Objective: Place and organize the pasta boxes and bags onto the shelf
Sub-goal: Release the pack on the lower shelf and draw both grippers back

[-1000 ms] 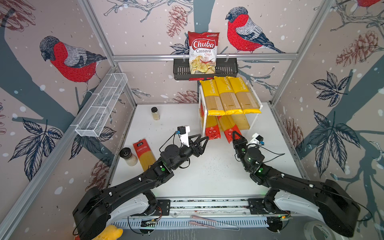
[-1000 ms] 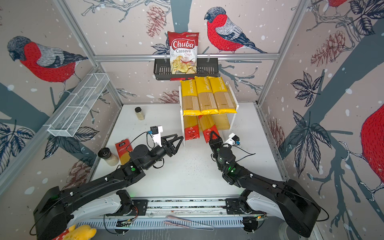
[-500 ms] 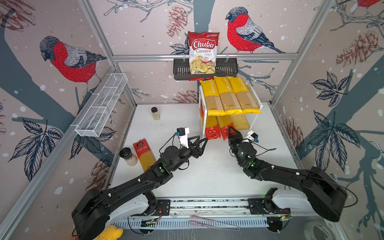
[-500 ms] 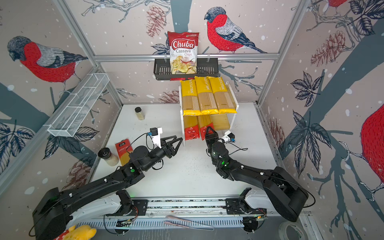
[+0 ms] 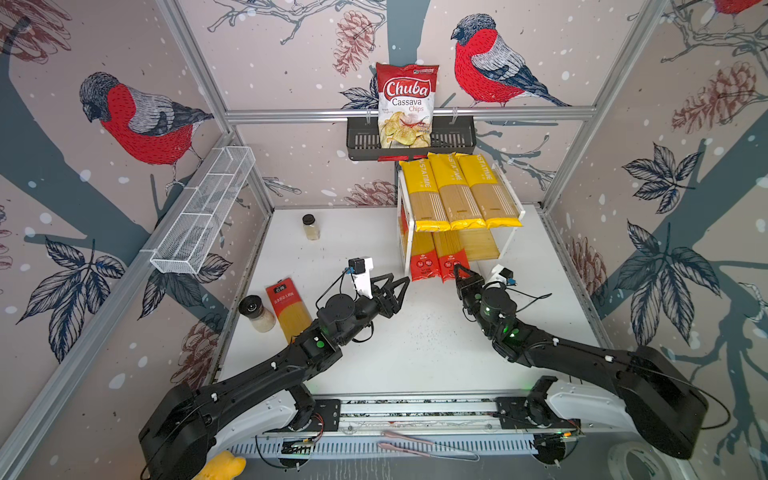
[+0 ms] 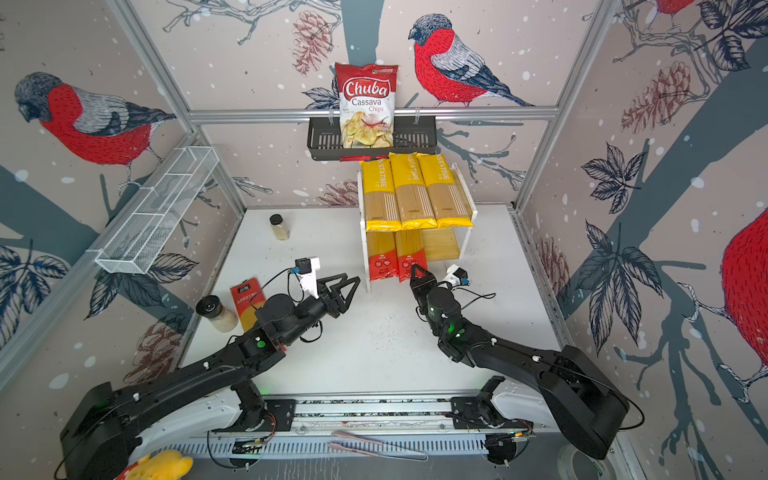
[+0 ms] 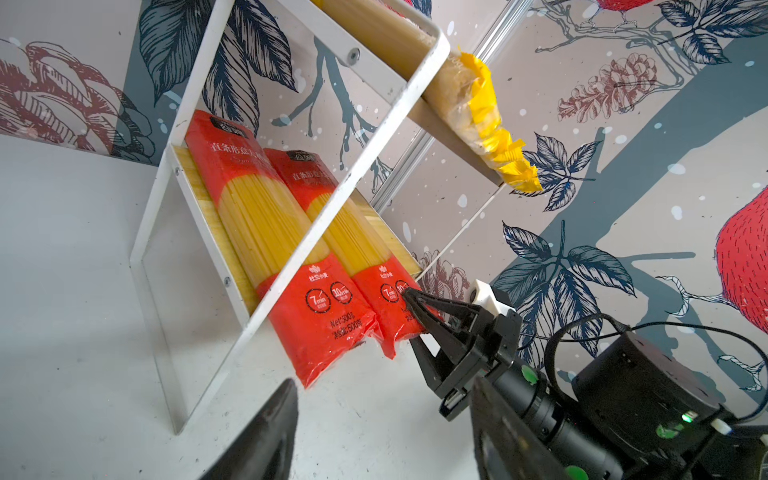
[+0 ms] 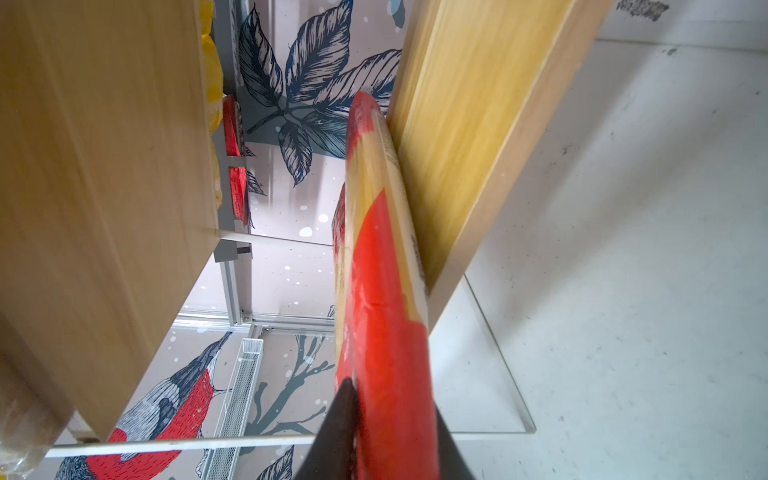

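Note:
The shelf (image 5: 409,232) stands at the back right with three yellow pasta packs (image 5: 455,191) side by side on its upper board. Two red pasta packs lie on the lower board, one at the left (image 5: 423,259) and one next to it (image 5: 449,257). My right gripper (image 5: 459,272) is shut on the front end of that second red pack (image 8: 386,311), one finger on each face. A third red pack (image 5: 289,309) lies flat on the table at the left. My left gripper (image 5: 395,286) hangs open and empty above the table, in front of the shelf's left leg.
A Chuba chips bag (image 5: 407,104) sits in the black wall basket (image 5: 411,145) above the shelf. A white wire basket (image 5: 203,212) hangs on the left wall. One small jar (image 5: 311,227) stands at the back, another (image 5: 257,313) beside the loose red pack. The lower board's right part (image 5: 478,245) is bare.
My right gripper has moved toward the shelf, and the red pack, earlier angled outward, now lies straight beside the other red one. The left arm has moved slightly down and to the left.

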